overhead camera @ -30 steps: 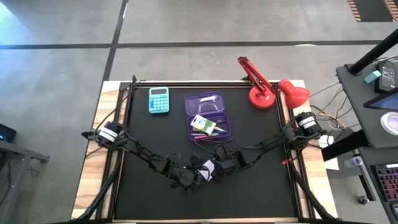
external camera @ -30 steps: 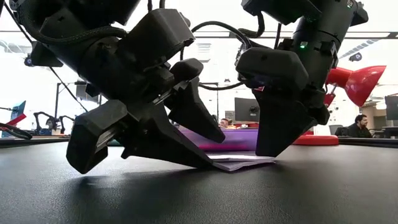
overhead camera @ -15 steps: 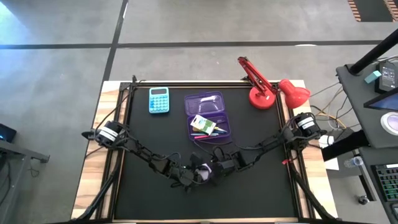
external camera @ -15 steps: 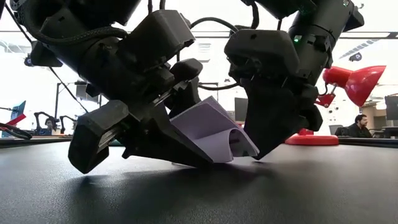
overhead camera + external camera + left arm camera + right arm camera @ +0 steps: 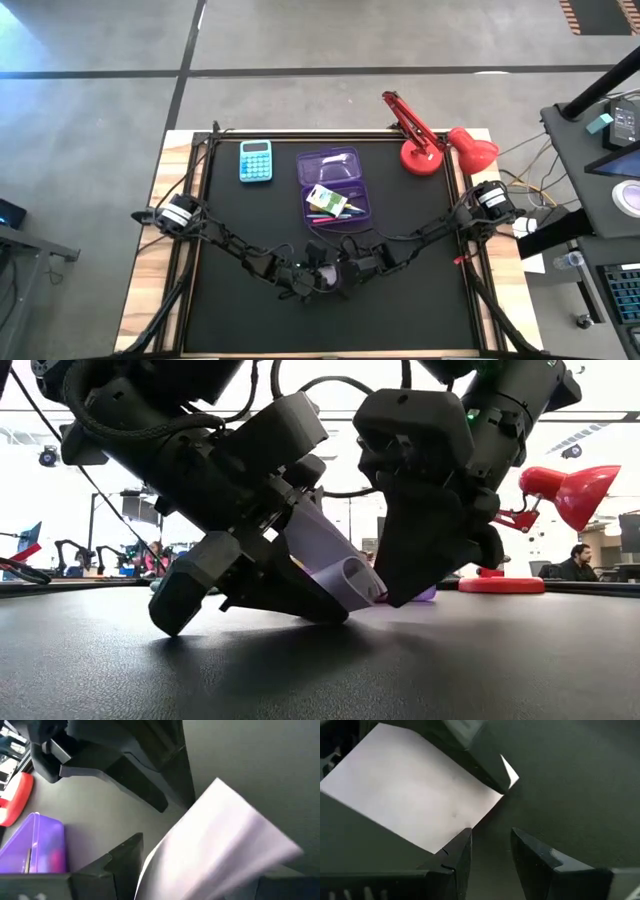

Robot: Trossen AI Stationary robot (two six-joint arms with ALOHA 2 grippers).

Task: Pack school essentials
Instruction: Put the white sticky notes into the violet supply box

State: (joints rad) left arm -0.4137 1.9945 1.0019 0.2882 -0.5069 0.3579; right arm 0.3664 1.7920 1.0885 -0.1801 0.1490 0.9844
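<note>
Paper, one small white square point(image 5: 335, 565) of it, was what both my tools were busy with near the front edge of the tabletop point(image 5: 240, 305), about midway along that edge. A second before, it had lain almost flat on the black surface under my left tool; half a second before, it had been tipped up at a slant; now it stood steeper, curled into a soft roll at its lower edge and lifted nearly clear of the tabletop. My left tool point(image 5: 300, 575) had its fingers parted, with the sheet standing between them, and had tilted further over than before. My right tool point(image 5: 490, 852) sat just beside the sheet's free edge with its fingers a little parted and nothing between them; it had drawn in closer to the left tool.

The sheet looked thin, smooth and matte, with crisp corners, and it bent without creasing. The tabletop was a dull black mat set in a pale wooden border. Behind my tools, toward the middle, the purple translucent plastic case point(image 5: 337, 185) lay open, the pens point(image 5: 335, 208) and a green-and-white packet point(image 5: 323, 197) inside. A light-blue calculator point(image 5: 255, 160) rested near the back edge, and a glossy red desk lamp point(image 5: 432, 142) at the back right corner; none of these had shifted.
</note>
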